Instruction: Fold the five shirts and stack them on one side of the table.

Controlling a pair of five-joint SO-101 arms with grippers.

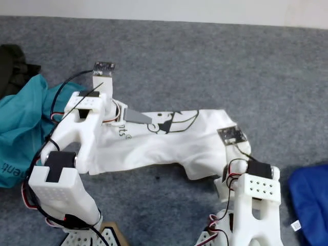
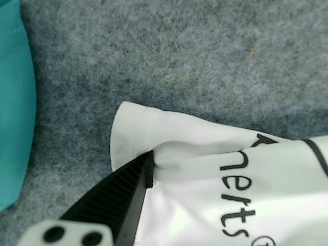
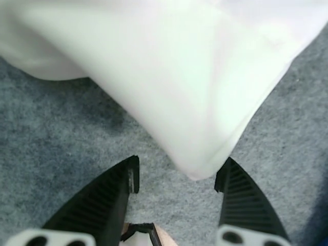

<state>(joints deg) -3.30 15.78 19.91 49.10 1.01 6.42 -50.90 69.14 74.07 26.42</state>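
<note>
The white shirt (image 1: pixel 169 141) lies rumpled mid-bench (image 1: pixel 205 61). The left gripper (image 2: pixel 148 164) rests open against its printed end, and the right gripper (image 3: pixel 178 171) stands spread around its opposite corner. A teal shirt (image 1: pixel 20 128) lies beyond the printed end, a blue shirt (image 1: pixel 310 200) beyond the other.

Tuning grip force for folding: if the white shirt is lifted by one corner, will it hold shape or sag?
Probably sag: the white shirt lies creased and puckers where the left gripper presses it, so it looks thin and floppy. Likely light, too. The felt-like table may drag the cloth rather than let it slide.
</note>
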